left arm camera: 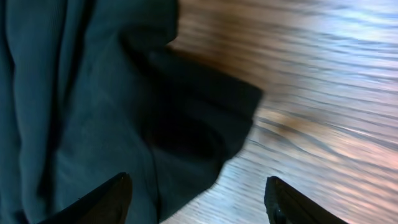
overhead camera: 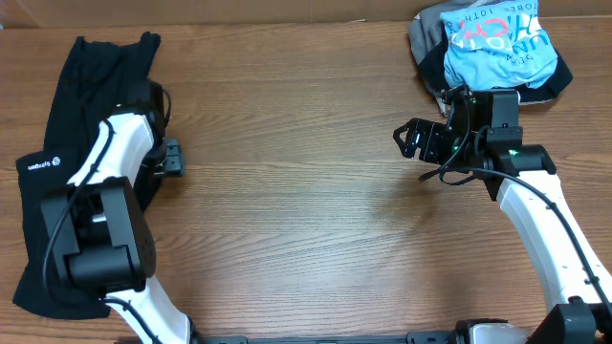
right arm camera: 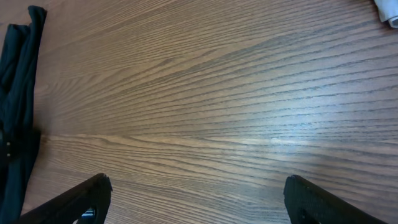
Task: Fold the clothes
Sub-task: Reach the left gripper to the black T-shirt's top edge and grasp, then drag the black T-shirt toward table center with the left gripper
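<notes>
The black garment [overhead camera: 91,76] lies crumpled in a long strip along the table's left edge, with its small white logo [overhead camera: 43,164] near the outer edge. My left gripper [overhead camera: 172,158] is open and empty at the garment's right edge. In the left wrist view the black fabric [left arm camera: 93,106] fills the left side, and the open jaws [left arm camera: 196,196] straddle its corner without touching it. My right gripper [overhead camera: 411,139] is open and empty over bare wood at the right. The right wrist view shows its jaws [right arm camera: 199,190] wide apart and the garment [right arm camera: 15,93] far off at the left.
A light-blue shirt with printed lettering [overhead camera: 497,43] lies bundled on a grey garment [overhead camera: 426,38] at the back right corner, just behind the right arm. A white scrap [right arm camera: 388,12] shows at the right wrist view's top corner. The wooden table [overhead camera: 306,210] spans the view.
</notes>
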You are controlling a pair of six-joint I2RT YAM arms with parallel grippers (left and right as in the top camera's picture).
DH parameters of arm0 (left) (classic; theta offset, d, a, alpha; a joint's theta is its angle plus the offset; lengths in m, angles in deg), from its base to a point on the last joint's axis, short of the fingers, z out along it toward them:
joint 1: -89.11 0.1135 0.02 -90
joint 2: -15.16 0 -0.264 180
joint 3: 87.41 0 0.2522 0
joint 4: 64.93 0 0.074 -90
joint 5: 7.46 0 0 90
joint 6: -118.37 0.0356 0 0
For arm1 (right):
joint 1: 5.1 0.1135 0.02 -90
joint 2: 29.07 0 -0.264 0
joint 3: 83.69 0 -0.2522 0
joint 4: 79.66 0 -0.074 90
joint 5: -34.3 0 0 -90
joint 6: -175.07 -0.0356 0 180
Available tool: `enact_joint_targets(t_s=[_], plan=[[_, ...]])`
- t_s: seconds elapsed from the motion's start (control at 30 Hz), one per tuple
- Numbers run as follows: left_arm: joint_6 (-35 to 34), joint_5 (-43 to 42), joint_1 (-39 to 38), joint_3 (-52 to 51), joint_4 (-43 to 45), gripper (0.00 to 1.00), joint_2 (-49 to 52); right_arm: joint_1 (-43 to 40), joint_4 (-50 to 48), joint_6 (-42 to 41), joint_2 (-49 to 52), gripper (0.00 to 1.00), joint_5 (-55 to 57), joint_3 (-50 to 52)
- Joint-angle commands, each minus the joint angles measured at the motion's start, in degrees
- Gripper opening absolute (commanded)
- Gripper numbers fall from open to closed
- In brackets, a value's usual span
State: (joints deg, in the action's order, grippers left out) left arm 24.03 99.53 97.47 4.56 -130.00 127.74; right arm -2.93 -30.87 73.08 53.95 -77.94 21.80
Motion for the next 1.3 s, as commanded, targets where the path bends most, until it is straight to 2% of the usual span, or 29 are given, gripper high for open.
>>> enact_joint_targets(t_s=[0.0,0.07,0.1,0.23,0.43,0.63,0.77,0.83,0.9,1.03,1.07,1.1,1.17,1.2,1.23,1.27], plan=[[-3.4,1.0,0.9,1.0,0.2,0.67,2.8,-0.3,-0.4,0.1,0.0,0.91,-0.3,-1.5],[-3.4,1.0,0.9,1.0,0.5,0.6,4.0,-0.3,-0.4,0.1,0.0,0.89,-0.3,-1.5],[-3.4,0.9,0.9,1.0,0.6,0.53,4.2,-0.3,-0.4,0.1,0.0,0.88,-0.3,-1.5],[-3.4,-0.3,0.6,1.0,1.5,0.04,4.9,-0.3,-0.4,0.1,0.0,0.85,-0.3,-1.5],[-3.4,-10.2,-1.2,4.4,-0.2,0.04,4.9,-0.3,-0.5,0.0,0.0,0.74,1.8,-1.5],[-1.3,-20.0,-6.8,16.0,-6.7,0.04,4.9,-0.5,-0.5,0.0,0.0,0.66,3.6,-1.5],[-1.2,-28.0,-12.9,23.5,-7.5,0.04,4.9,-1.5,-0.5,-0.9,0.0,0.63,3.7,-1.5],[-1.2,-32.9,-16.5,25.1,-4.6,0.04,4.9,-2.5,-0.5,-1.9,0.0,0.63,3.6,-1.5],[-2.2,-37.5,-21.7,25.2,2.4,0.04,5.1,-4.3,-0.3,-3.3,0.0,0.63,3.0,-1.5],[-3.4,-37.6,-30.1,25.2,14.0,0.04,6.9,-7.0,0.2,-3.3,0.0,0.64,2.4,-1.5],[-3.4,-37.6,-31.8,25.2,16.6,0.07,7.5,-7.2,0.2,-3.3,0.0,0.64,2.4,-1.5],[-3.4,-37.6,-33.2,25.2,18.8,0.17,8.2,-7.4,0.2,-3.3,0.0,0.65,2.4,-1.5],[-3.5,-37.4,-35.6,25.2,23.2,0.5,9.6,-7.4,0.2,-3.3,0.0,0.69,2.4,-1.5],[-3.4,-37.3,-36.5,25.2,24.9,0.8,10.1,-7.4,0.2,-3.3,0.0,0.7,2.4,-1.5],[-3.4,-37.0,-37.2,25.2,26.6,1.0,10.6,-7.4,0.2,-3.2,0.0,0.7,2.4,-1.5],[-3.4,-36.4,-37.6,25.2,27.5,1.0,10.7,-7.4,0.2,-3.2,0.0,0.71,2.4,-1.5]])
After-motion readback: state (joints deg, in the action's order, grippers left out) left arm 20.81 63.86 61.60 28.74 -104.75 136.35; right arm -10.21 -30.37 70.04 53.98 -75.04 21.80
